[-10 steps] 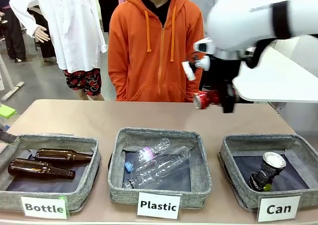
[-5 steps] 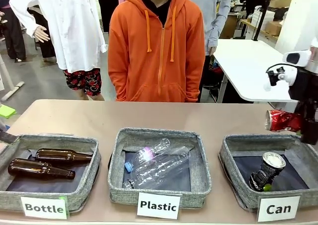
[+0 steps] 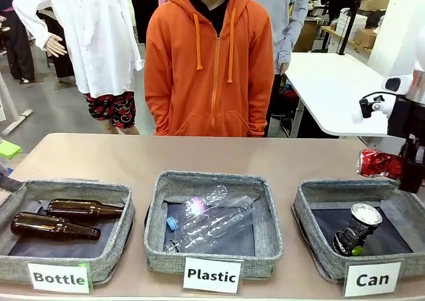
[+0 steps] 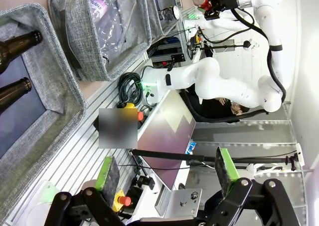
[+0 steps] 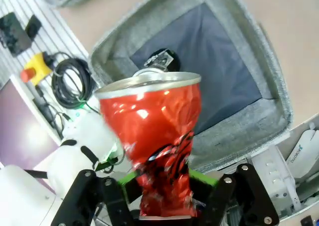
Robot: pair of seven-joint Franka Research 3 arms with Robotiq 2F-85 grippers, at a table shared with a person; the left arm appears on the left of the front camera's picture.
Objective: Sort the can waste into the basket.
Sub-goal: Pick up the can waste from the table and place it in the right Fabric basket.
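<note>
Hovering over Can basket [image 3: 312,196]: red can [image 5: 154,146] (apparently between pads)

My right pincer [image 3: 413,171] runs off the front view's right edge. The red can [image 5: 158,136] is between its pads, but I cannot tell its grip.

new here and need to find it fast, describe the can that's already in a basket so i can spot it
Go to the grey basket labelled "Can", on the robot's right. Inside it leans the black can, silver top up. Unlike the crushed red can between the right gripper's fingers above, it has green marks.
</note>
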